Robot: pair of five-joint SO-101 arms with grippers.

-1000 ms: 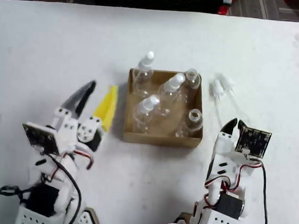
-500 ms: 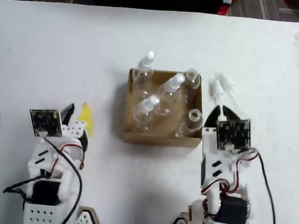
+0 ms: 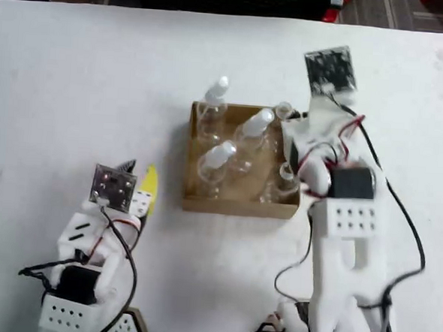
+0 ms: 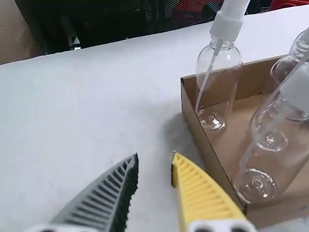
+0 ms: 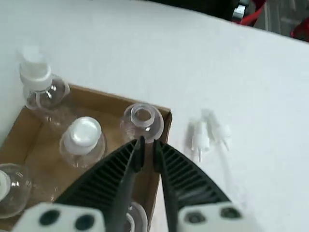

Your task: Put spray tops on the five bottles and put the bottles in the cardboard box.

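Note:
The cardboard box [image 3: 234, 205] sits mid-table with several clear bottles standing in it. Three wear white spray tops [image 3: 221, 83] [image 3: 260, 118] [image 3: 224, 150]. Two have bare necks [image 3: 283, 109] [image 3: 285, 172]. My right gripper [image 5: 147, 150] hovers over the box's right side, just above a bare-necked bottle [image 5: 141, 120], with a narrow gap between its black fingers and nothing held. Two loose spray tops [image 5: 199, 136] [image 5: 217, 129] lie on the table beside the box. My left gripper [image 4: 154, 169] [image 3: 140, 168], grey and yellow, is open and empty, low beside the box's left wall [image 4: 203, 140].
The white table [image 3: 84, 75] has free room on the left and at the back. The right arm's body [image 3: 346, 219] stretches across the table right of the box. Dark furniture stands past the far edge.
The right arm swung forward from the front edge to above the box's right side. The left arm drew back and its fingers came closer together.

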